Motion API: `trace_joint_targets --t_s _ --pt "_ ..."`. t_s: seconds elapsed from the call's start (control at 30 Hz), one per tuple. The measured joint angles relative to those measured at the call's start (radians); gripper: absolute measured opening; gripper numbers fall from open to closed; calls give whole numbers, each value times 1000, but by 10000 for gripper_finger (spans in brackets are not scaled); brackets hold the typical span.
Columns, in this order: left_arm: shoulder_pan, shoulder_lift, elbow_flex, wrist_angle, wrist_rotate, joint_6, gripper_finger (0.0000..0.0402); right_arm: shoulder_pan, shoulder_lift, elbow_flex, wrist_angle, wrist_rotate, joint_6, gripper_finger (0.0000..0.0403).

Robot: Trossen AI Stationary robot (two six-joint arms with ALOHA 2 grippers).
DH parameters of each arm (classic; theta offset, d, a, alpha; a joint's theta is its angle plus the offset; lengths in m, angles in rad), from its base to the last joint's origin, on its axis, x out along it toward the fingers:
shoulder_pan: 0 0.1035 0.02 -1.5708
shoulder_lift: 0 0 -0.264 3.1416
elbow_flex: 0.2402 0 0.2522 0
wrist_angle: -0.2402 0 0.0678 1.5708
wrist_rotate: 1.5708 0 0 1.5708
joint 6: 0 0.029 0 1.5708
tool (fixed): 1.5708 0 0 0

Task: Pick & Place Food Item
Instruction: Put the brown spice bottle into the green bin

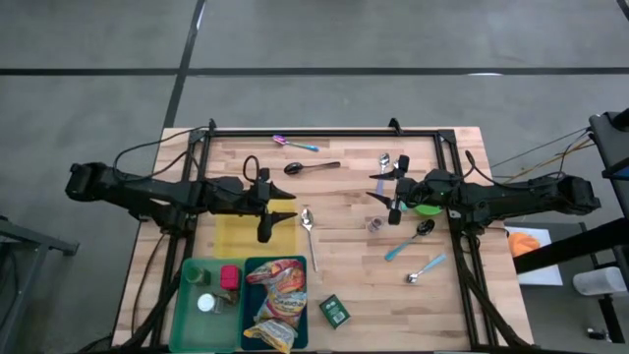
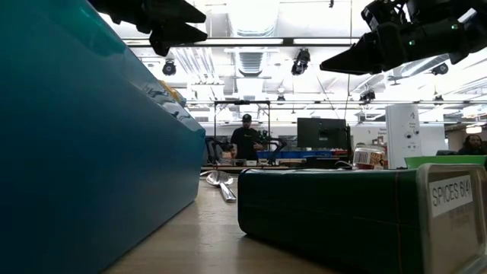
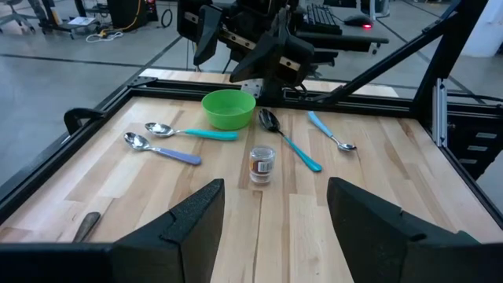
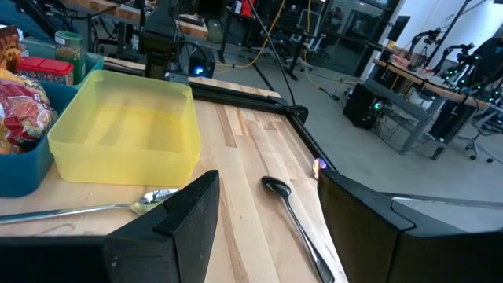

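Observation:
A crinkly snack bag (image 1: 278, 295) lies in the blue bin (image 1: 253, 267) at the table's near edge, beside a green bin (image 1: 189, 313) with a red tin (image 1: 230, 277) and small jars. A green spice tin (image 1: 334, 311) rests flat on the table right of the bins. The bag also shows in the right wrist view (image 4: 20, 110). My left gripper (image 1: 278, 205) hovers open above the yellow tray (image 1: 236, 234), holding nothing. My right gripper (image 1: 376, 189) hovers open at centre right, facing it, near a green bowl (image 1: 428, 208).
Several spoons lie scattered: a black one (image 1: 313, 167), a silver one (image 1: 309, 228), and blue-handled ones (image 1: 408, 241) on the right. A small jar (image 3: 262, 164) stands mid-table. A black frame rail (image 1: 324, 131) borders the far edge. In the low view the spice tin (image 2: 358, 221) and blue bin (image 2: 76, 152) loom close.

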State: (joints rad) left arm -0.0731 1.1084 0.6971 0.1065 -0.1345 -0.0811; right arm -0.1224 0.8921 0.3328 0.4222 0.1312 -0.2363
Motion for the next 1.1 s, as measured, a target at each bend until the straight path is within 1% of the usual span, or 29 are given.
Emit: trace_joint_targets --t_s 0.63,0.7,0.8,0.87,1.1 --pt "0 0 0 0 0 1 229 0 0 0 2 0 8 215" --pt "0 0 0 0 0 1 229 1 0 0 4 -5 81 215" --pt "0 0 0 0 0 2 229 2 0 0 3 -1 265 215" --pt "0 0 0 0 0 3 229 1 0 0 3 3 342 215" --pt "0 0 0 -2 0 3 229 2 -1 0 2 6 374 215"
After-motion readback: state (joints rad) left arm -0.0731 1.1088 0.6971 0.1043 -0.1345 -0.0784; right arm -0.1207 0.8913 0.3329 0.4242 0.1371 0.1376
